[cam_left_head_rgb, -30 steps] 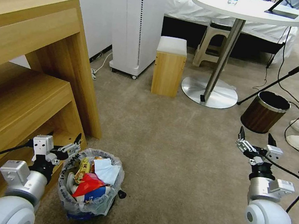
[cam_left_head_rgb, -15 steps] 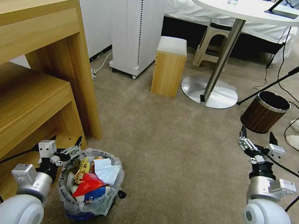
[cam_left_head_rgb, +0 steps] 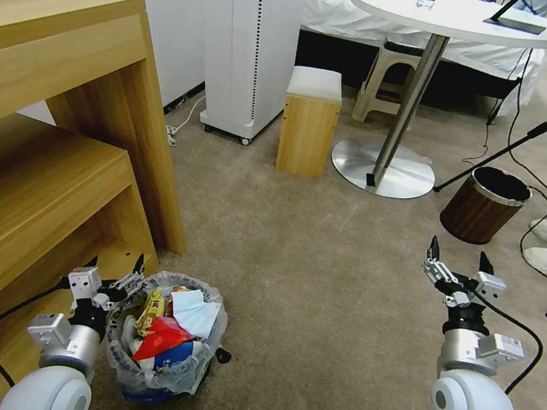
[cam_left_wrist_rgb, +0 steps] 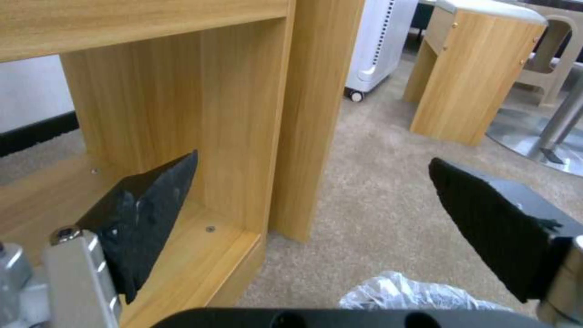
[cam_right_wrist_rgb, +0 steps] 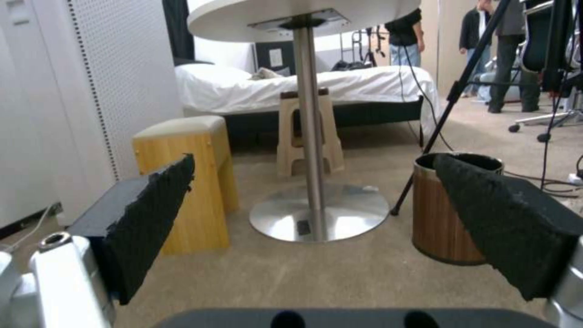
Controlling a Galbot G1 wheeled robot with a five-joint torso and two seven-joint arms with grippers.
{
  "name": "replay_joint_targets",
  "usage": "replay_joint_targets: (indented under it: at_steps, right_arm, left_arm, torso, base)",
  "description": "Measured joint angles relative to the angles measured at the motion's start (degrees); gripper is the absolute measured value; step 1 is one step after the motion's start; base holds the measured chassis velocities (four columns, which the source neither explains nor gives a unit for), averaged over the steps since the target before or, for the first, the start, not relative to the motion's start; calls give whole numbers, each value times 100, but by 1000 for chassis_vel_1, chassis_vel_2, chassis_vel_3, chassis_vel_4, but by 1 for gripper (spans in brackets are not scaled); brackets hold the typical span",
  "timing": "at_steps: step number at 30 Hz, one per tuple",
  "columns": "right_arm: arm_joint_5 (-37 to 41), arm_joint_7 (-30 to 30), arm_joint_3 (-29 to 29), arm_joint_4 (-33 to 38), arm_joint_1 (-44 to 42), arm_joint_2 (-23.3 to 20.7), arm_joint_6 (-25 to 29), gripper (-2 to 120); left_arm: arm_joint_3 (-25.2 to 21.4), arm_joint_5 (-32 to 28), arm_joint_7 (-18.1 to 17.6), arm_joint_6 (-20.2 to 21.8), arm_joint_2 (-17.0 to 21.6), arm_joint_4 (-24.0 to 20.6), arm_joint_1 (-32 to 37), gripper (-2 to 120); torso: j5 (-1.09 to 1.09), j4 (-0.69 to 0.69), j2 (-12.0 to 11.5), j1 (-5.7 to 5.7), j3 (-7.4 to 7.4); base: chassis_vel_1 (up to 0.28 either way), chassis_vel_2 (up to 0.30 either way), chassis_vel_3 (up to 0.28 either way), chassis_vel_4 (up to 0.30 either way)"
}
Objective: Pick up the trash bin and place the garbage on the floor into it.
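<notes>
The trash bin (cam_left_head_rgb: 165, 339) stands on the beige carpet floor (cam_left_head_rgb: 318, 271) at the lower left, lined with a crinkly clear bag (cam_left_wrist_rgb: 407, 294) and full of garbage (cam_left_head_rgb: 167, 325): a red wrapper, white tissue, a yellow wrapper, a blue-white cup. My left gripper (cam_left_head_rgb: 114, 270) is open right beside the bin's left rim, holding nothing. My right gripper (cam_left_head_rgb: 458, 259) is open above bare carpet at the right, far from the bin. In both wrist views the black fingers (cam_left_wrist_rgb: 152, 214) (cam_right_wrist_rgb: 152, 214) stand wide apart with nothing between them.
A wooden shelf unit (cam_left_head_rgb: 47, 135) stands close on the left of the bin. A brown wood-look bin (cam_left_head_rgb: 485, 205), a round pedestal table (cam_left_head_rgb: 459, 18), a wooden stool (cam_left_head_rgb: 309, 121), a white appliance (cam_left_head_rgb: 250, 47), tripod legs and cables lie ahead and right.
My left arm has drawn back and lowered, its gripper staying beside the bin's rim. My right gripper has shifted slightly left and back. Both stay open.
</notes>
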Motion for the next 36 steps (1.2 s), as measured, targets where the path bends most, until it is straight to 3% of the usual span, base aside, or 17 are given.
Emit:
replay_joint_targets:
  at_steps: [36]
  right_arm:
    - [-256, 27, -136, -271, 45, 43, -43, 100]
  left_arm:
    - [11, 12, -46, 149, -81, -143, 61, 100]
  torso:
    - [0, 0, 2, 0, 0]
  base:
    - [0, 0, 0, 0]
